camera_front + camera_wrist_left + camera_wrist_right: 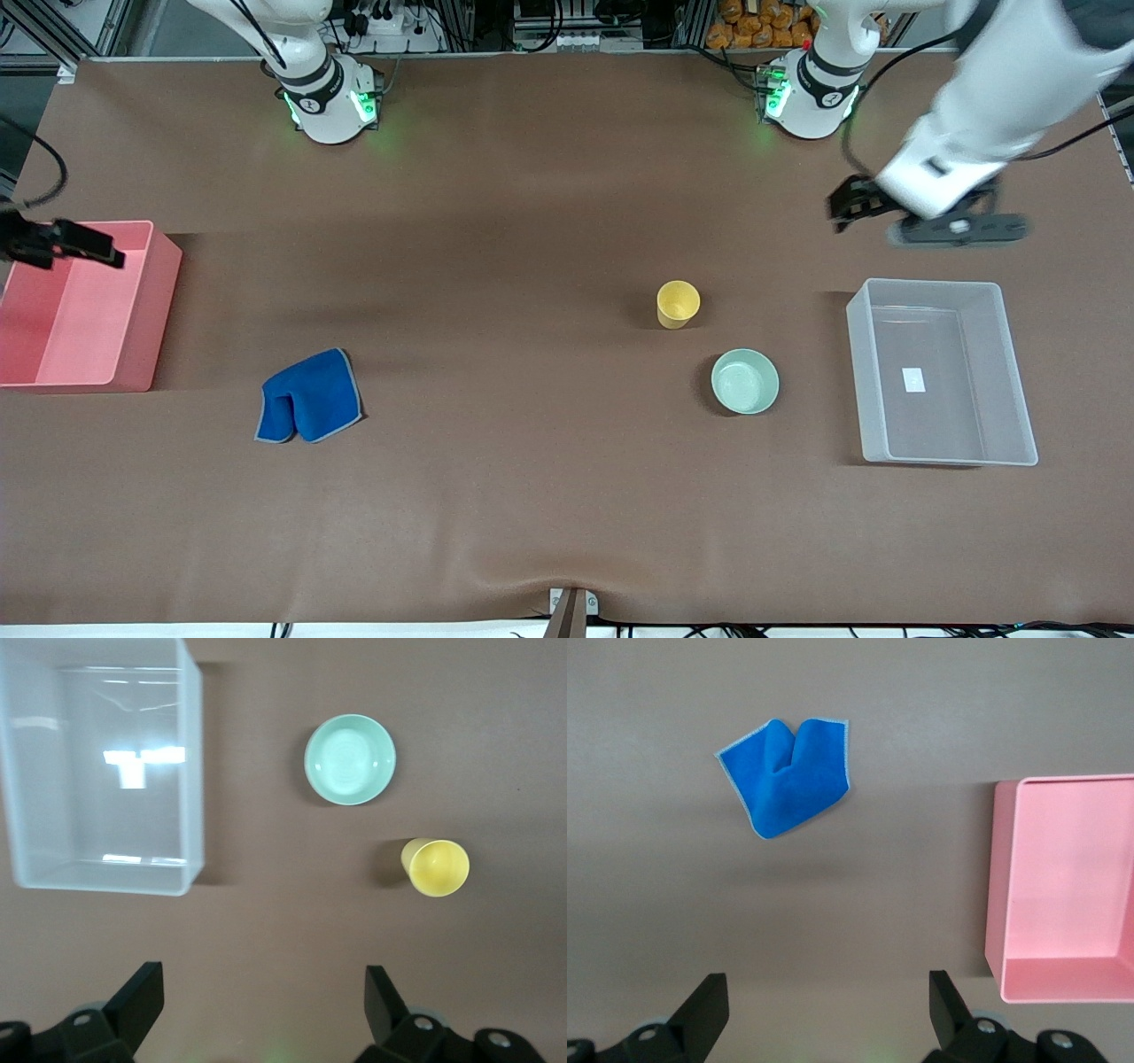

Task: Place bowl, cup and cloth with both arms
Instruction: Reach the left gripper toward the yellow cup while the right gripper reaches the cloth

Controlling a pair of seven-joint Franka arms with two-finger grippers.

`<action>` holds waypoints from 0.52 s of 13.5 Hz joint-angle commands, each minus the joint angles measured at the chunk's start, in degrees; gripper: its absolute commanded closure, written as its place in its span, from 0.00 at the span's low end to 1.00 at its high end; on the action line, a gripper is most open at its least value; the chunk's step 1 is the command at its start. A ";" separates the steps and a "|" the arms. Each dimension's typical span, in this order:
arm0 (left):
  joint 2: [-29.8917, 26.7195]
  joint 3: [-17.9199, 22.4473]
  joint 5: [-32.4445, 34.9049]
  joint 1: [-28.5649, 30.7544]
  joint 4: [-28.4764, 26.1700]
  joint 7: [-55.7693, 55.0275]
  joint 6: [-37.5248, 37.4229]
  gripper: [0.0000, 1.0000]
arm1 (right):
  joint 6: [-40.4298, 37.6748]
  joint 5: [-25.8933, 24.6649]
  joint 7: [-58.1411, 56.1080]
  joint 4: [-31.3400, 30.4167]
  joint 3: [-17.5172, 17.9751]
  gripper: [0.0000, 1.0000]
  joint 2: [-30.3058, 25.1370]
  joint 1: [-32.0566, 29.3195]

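Note:
The mint green bowl [744, 381] and the yellow cup [678, 304] stand upright and apart on the brown table, the cup farther from the front camera. Both show in the left wrist view, the bowl [350, 759] and the cup [436, 867]. The blue cloth [310, 396] lies folded toward the right arm's end and also shows in the right wrist view [788, 775]. My left gripper [921, 221] [264, 979] hangs open and empty over bare table beside the clear bin. My right gripper [80, 244] [826, 985] hangs open and empty over bare table beside the pink bin.
A clear plastic bin [939, 283] [190, 797] stands at the left arm's end, beside the bowl. A pink bin [164, 301] [997, 877] stands at the right arm's end, beside the cloth. Both bins hold nothing.

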 commanded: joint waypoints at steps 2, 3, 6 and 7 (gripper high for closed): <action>0.36 -4.76 -0.91 0.03 -14.45 -7.49 17.22 0.00 | 0.51 0.15 -0.61 0.78 -0.02 0.00 3.32 0.18; 3.07 -5.12 -1.27 0.03 -15.88 -8.47 21.02 0.00 | 1.30 -0.02 -0.61 0.61 -0.02 0.00 3.85 0.09; 10.46 -7.66 -1.27 -0.58 -16.24 -15.74 29.38 0.00 | 3.23 -0.03 -0.61 0.69 -0.11 0.00 7.71 -0.44; 12.39 -8.19 -0.92 -1.11 -16.25 -17.86 31.50 0.00 | 4.11 -0.02 -0.61 0.69 -0.11 0.00 9.03 -0.35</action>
